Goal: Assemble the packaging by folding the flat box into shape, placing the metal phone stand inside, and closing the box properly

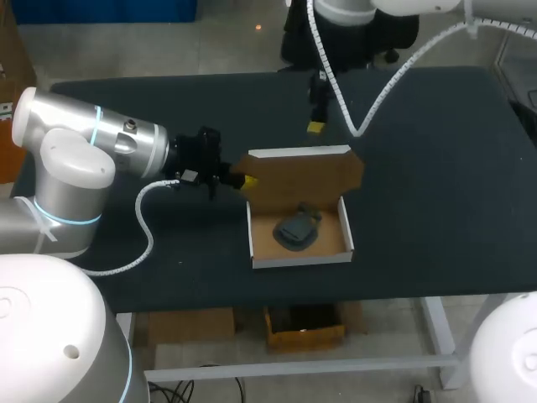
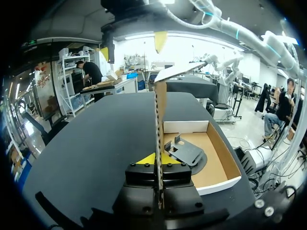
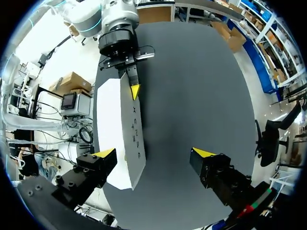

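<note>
Setting: robotics lab, bench station. Evidence: two white and silver robot arms, the left arm (image 1: 84, 159) and the right arm (image 1: 344, 10), are stationed at one desk (image 1: 436, 218) with a plain black top on a white metal frame. A spiral-wrapped cable (image 1: 329, 80) runs down the right arm. A loose white cable (image 1: 147, 227) loops from the left arm's wrist.

we record our left arm (image 1: 80, 159): silver-white rounded housings, thin blue ring, white cable. our right arm (image 1: 344, 10): white, spiral-wrapped cable. left gripper (image 2: 158, 159) and right gripper (image 3: 153, 153): black blocks, visible screws, yellow tips.
</note>
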Robot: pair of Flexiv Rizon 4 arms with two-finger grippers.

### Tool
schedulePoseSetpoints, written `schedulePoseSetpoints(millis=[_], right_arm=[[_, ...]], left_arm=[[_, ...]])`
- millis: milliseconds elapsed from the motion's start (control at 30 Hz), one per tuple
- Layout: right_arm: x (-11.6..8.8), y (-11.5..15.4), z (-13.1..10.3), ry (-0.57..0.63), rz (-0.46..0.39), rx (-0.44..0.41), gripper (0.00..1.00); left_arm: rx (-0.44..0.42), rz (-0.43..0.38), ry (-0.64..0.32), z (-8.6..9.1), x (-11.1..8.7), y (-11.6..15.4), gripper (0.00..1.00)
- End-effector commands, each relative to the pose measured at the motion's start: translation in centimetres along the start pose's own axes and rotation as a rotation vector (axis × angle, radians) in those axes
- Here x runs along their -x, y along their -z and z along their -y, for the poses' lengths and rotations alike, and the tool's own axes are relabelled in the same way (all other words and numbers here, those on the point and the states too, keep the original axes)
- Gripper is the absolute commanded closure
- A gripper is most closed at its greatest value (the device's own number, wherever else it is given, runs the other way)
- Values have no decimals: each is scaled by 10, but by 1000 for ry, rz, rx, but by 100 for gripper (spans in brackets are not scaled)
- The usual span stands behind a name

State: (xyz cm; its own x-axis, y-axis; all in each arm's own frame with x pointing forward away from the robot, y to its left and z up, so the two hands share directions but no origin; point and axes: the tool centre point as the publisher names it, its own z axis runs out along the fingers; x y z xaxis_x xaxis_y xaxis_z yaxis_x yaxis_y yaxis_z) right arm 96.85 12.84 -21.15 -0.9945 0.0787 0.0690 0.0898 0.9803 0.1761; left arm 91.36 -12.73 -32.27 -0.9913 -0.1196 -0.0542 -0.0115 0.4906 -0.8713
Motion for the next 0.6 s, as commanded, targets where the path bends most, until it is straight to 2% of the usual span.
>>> schedulePoseSetpoints(millis=[33,233,467,600], right_arm=[[1,1,-4,-45,10,-23,0],[6,4,-2,-189,30,-71,0],[10,6,7,-415,105,-148,0],[11,4,11,-498,105,-173,0]], left_arm=[[-2,3,-1,-1,0,-1,100],[-2,3,-1,-1,0,-1,100],[-2,3,-1,-1,0,-1,100],[-2,3,-1,-1,0,-1,100]])
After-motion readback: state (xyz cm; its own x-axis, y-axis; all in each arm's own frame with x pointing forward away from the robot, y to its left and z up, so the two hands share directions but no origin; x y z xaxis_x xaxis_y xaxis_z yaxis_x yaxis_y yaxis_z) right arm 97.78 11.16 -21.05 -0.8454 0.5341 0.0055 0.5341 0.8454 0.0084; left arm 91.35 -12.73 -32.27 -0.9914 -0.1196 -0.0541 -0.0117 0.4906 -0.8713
